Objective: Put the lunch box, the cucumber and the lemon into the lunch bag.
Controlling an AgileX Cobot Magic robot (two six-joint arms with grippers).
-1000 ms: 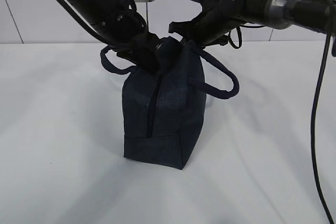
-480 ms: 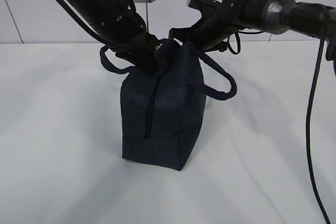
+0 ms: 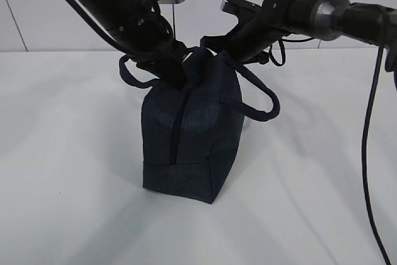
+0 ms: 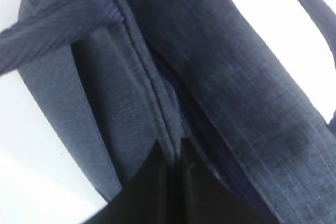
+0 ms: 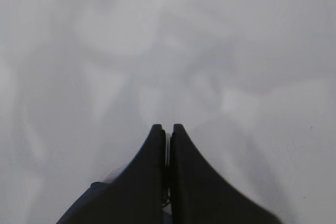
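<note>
The dark navy lunch bag (image 3: pixel 192 134) stands on end on the white table (image 3: pixel 68 153), its zipper line facing me. My left gripper (image 3: pixel 180 74) is shut on the fabric seam beside the zipper at the bag's top; the left wrist view shows the jaws (image 4: pixel 173 148) pinching that seam on the bag (image 4: pixel 226 72). My right gripper (image 3: pixel 209 43) is at the top right of the bag. In the right wrist view it (image 5: pixel 167 129) is shut on a thin metal ring pull (image 5: pixel 167 148). The lunch box, the cucumber and the lemon are out of view.
The bag's two loop handles hang out to the sides, one to the left (image 3: pixel 128 74) and one to the right (image 3: pixel 265 98). A black cable (image 3: pixel 367 153) hangs down at the right edge. A tiled wall (image 3: pixel 198 4) stands behind the table.
The bag has shifted slightly left and toward me. The right arm has lowered a little at the bag's top. Both grippers stay shut.
</note>
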